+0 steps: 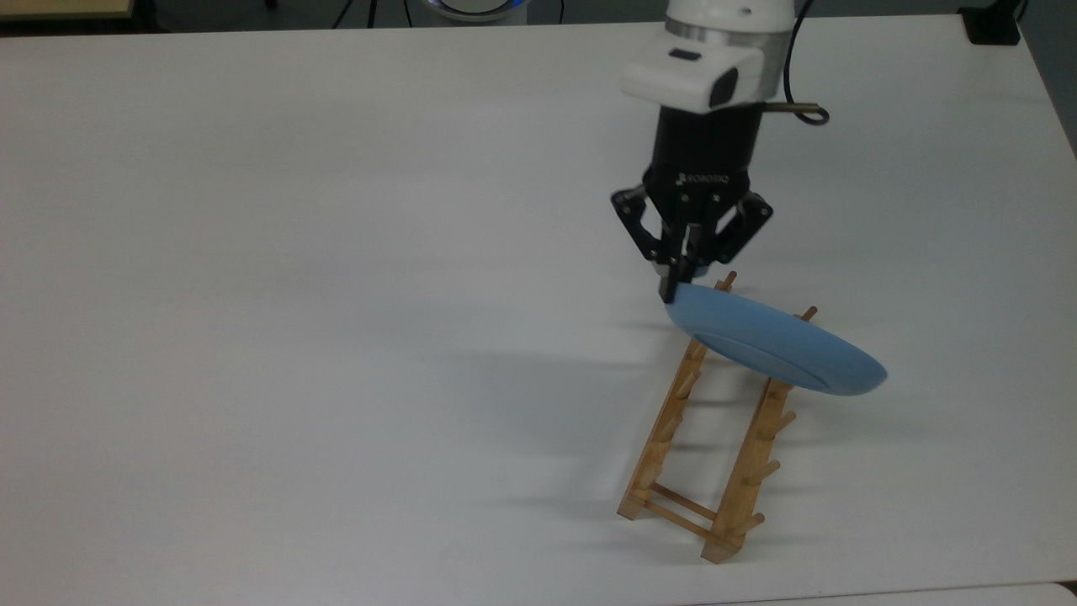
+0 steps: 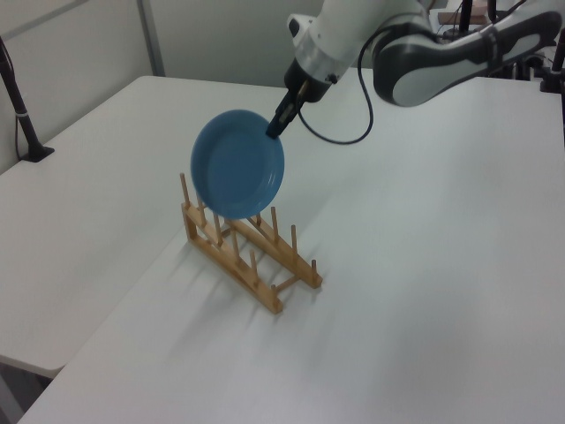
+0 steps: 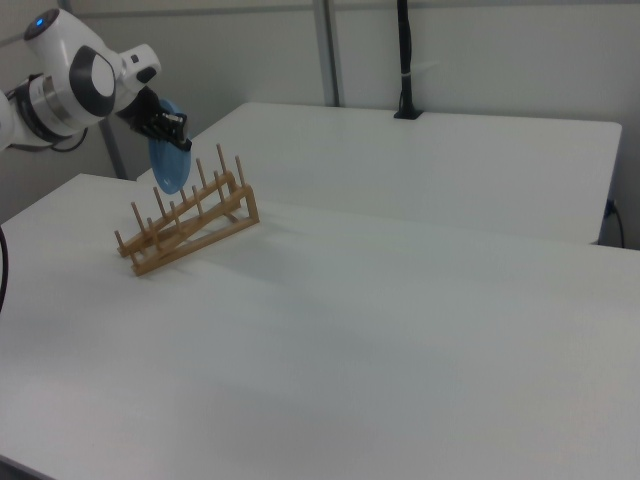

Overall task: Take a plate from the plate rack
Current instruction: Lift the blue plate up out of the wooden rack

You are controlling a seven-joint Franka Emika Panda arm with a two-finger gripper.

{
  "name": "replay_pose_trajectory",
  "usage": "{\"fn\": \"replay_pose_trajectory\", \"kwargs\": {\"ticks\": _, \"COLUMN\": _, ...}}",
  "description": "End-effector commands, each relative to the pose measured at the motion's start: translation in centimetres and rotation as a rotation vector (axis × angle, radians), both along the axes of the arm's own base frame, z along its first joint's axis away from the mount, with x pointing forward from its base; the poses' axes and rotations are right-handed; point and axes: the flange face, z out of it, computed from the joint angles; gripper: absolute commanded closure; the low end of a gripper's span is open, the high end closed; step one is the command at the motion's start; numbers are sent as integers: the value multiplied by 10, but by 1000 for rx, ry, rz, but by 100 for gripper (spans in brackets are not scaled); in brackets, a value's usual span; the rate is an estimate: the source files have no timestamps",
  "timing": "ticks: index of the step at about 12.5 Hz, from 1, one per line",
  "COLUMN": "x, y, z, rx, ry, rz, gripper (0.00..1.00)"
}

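My black gripper (image 1: 678, 290) (image 2: 274, 130) (image 3: 180, 136) is shut on the upper rim of the light-blue plate (image 1: 774, 351) (image 2: 238, 163) (image 3: 168, 167). The plate hangs on edge in the air, its lower rim level with the peg tips of the wooden plate rack (image 1: 702, 438) (image 2: 250, 256) (image 3: 186, 222). In the left view its concave face shows, above the rack's left end. The rack rests on the white table (image 1: 336, 295) with its pegs empty.
A black post (image 2: 22, 119) is clamped at the table edge on the left view's left. A second white table (image 3: 450, 160) with a black pole (image 3: 405, 60) stands behind in the right view. A black cable (image 1: 795, 101) loops off the wrist.
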Motion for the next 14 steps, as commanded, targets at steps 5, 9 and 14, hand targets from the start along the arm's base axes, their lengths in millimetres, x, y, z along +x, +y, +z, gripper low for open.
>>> {"fn": "replay_pose_trajectory", "kwargs": {"ticks": 5, "x": -29, "y": -76, "z": 19, "rx": 15, "ry": 112, "rz": -115, "gripper": 100}}
{"fn": "replay_pose_trajectory", "kwargs": {"ticks": 9, "x": -50, "y": -139, "z": 21, "rx": 77, "ry": 372, "rz": -98, "gripper": 100}}
{"fn": "replay_pose_trajectory", "kwargs": {"ticks": 14, "x": -85, "y": -221, "z": 0, "rx": 134, "ry": 740, "rz": 2, "gripper": 100}}
